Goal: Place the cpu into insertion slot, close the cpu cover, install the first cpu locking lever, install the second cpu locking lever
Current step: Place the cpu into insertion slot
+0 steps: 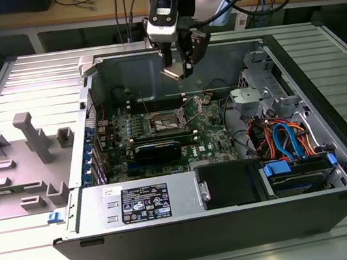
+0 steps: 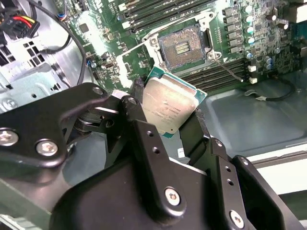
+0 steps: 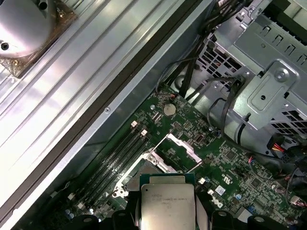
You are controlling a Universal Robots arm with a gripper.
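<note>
Grips chip point(image 2: 168, 108) by its edges with gripper point(image 1: 182, 69), high above board point(image 1: 214, 133). Shows bare socket point(image 2: 181, 46) in second wrist view, flipped-up cover point(image 3: 181, 145) in first wrist view.

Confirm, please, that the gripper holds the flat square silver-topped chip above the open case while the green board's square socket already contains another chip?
Not quite: the square dark-centred socket is empty, as the second wrist view shows. The gripper does hold the flat square silver-topped chip above the open case.
</note>
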